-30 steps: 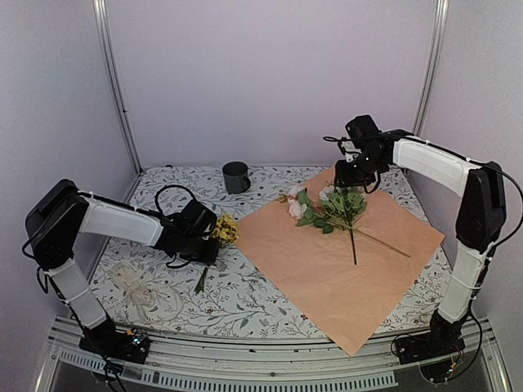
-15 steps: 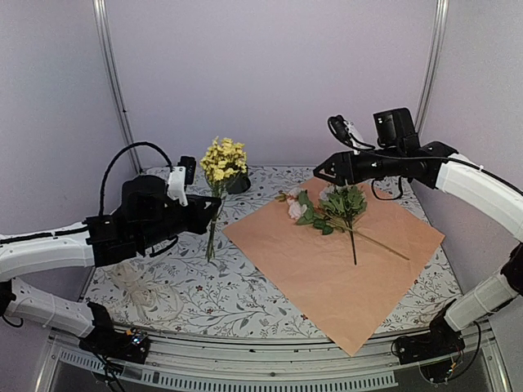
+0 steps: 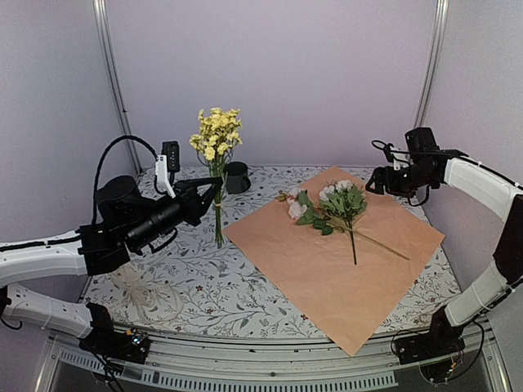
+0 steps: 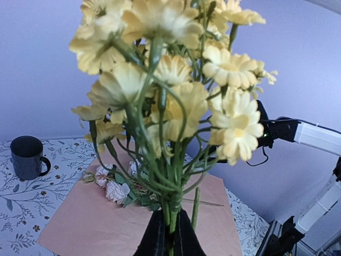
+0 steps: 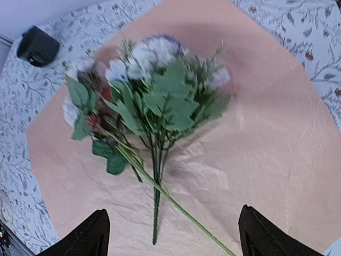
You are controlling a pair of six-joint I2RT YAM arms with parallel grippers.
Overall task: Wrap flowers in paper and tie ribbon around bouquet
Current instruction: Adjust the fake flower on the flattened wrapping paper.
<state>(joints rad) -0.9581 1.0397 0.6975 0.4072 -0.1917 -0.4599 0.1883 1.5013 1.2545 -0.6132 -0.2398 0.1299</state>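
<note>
Standing upright left of the paper (image 3: 327, 278), the yellow flowers (image 3: 216, 135) are pinched high on their stems between the left fingers (image 4: 155, 239); the roses (image 3: 331, 204) are laid on the paper's far half; the right fingers (image 5: 85, 237) are spread, empty, above its far right edge; the stems are judged light, springy and easily crushed, best taken low, away from the blooms.

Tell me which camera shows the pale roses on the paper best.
Right wrist: the roses fill the frame from above, blossoms, leaves and stems unobstructed on the paper, though slightly blurred. Top external shows the whole bunch, small. Left wrist shows only a few blossoms, low behind the held yellow flowers.
</note>
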